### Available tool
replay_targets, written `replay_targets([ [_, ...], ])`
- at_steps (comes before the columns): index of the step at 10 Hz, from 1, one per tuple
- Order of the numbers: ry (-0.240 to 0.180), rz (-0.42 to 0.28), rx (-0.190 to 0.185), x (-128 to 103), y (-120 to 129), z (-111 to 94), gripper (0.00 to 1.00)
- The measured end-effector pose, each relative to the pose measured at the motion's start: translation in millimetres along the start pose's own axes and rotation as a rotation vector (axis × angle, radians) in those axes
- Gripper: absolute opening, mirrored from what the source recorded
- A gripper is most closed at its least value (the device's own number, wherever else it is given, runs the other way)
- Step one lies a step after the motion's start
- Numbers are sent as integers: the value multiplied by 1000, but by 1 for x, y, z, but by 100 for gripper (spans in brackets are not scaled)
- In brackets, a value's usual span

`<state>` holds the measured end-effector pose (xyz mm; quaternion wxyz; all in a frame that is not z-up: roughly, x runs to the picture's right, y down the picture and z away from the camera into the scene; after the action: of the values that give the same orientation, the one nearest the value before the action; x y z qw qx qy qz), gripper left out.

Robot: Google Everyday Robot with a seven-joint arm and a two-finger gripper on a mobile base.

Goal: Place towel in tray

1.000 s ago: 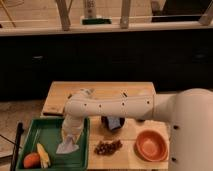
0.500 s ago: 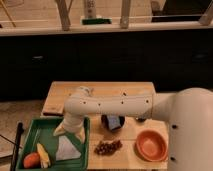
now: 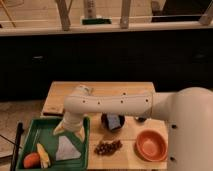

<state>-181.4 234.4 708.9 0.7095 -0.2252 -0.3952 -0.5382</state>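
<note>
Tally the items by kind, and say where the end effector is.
towel: 1, lying in the tray
tray: 1
bowls: 2, orange bowl and dark bowl
food: 3, orange fruit, yellow piece, dark cluster
total of these: 7
end effector: over the tray, just above the towel

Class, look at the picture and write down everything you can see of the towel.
The towel is a small pale grey-blue cloth, soft-looking, folded to a rough triangle with its point away from the camera. It lies flat on the floor of the green tray, right of a yellow piece of food. The pincer hangs open just over its tip; they do not touch.
</note>
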Motion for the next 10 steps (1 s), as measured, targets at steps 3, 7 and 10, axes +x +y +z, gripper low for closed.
replay_targets([
  [3, -3, -9, -3, 1, -1, -1, 80],
  [7, -7, -16, -8, 1, 0, -2, 80],
  [10, -12, -21, -9, 2, 0, -3, 80],
])
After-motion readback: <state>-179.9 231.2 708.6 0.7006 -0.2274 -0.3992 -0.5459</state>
